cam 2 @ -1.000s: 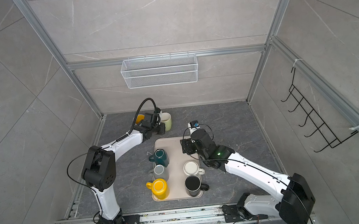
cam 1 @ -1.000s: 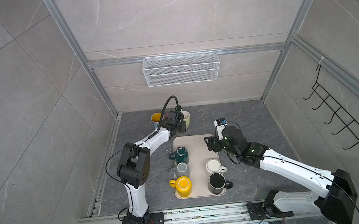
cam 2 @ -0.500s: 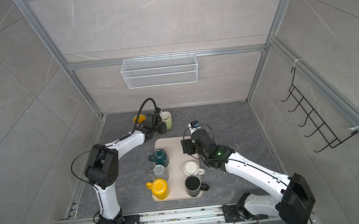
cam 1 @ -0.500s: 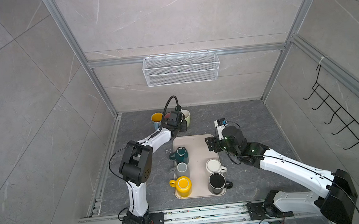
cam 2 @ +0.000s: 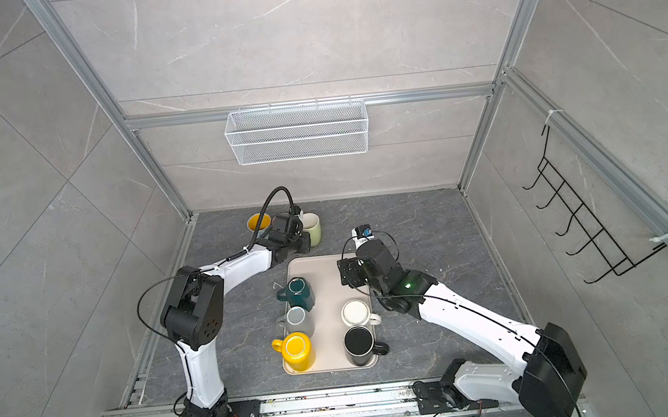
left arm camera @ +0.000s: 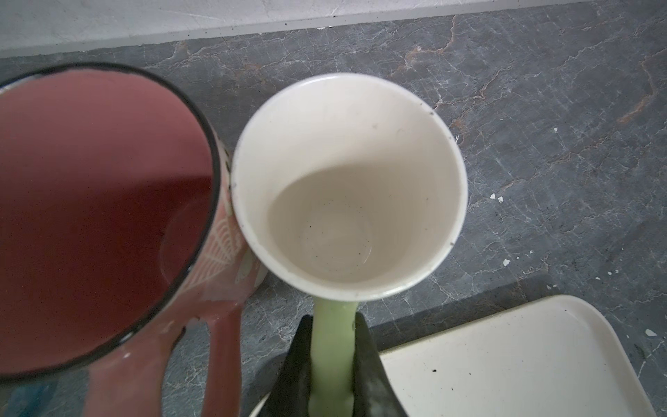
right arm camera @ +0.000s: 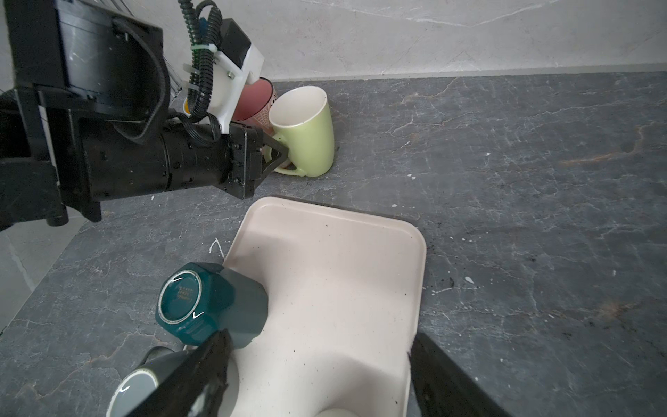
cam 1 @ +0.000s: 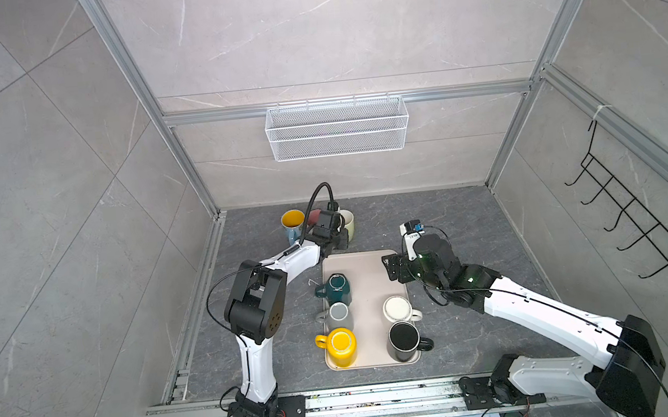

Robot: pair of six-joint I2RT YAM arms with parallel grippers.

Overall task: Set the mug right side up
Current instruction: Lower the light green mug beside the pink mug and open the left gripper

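Both top views: beige tray (cam 1: 365, 273) (cam 2: 326, 277) at centre of the dark stone counter, carrying five mugs. Teal mug (cam 1: 337, 289) at the tray's 10 o'clock, grey mug (cam 1: 338, 315) at 9 and yellow mug (cam 1: 340, 344) at 7, all base-up. White mug (cam 1: 397, 309) at 3, black mug (cam 1: 404, 339) at 5, the latter mouth-up. Off the tray at its 12 o'clock stands the pale green mug (cam 1: 347, 224) (cam 2: 311, 227), upright on the counter with its mouth up. The pink mug (cam 1: 316, 215) is just beside it at 9 o'clock, and a blue mug with yellow inside (cam 1: 292, 222) is further along the same line. The left gripper (cam 1: 333, 241) (cam 2: 304, 241) sits at the green mug's 7 o'clock. The right gripper (cam 1: 390, 269) (cam 2: 345, 273) hangs over the tray's 2 o'clock corner, holding nothing. Wire basket (cam 1: 337, 127) on the back wall, hook rack (cam 1: 634, 222) on the right wall. Left wrist view: pale green mug (left arm camera: 348, 187) seen from above, cream inside, empty. The pink mug (left arm camera: 101, 216) crowds one side, rims nearly touching, and a tray (left arm camera: 505, 361) corner lies close by. Left gripper (left arm camera: 332, 317) clamped tight on the green handle, black fingers (left arm camera: 299, 361) pressed to both faces. Right wrist view: pale green mug (right arm camera: 310, 137) upright beyond the tray (right arm camera: 343, 270), left gripper (right arm camera: 278, 155) pinching its handle, pink mug (right arm camera: 256, 101) behind. Teal mug (right arm camera: 213, 303) overhangs the tray edge, base-up. Right gripper (right arm camera: 319, 335) with jaws spread wide, empty.
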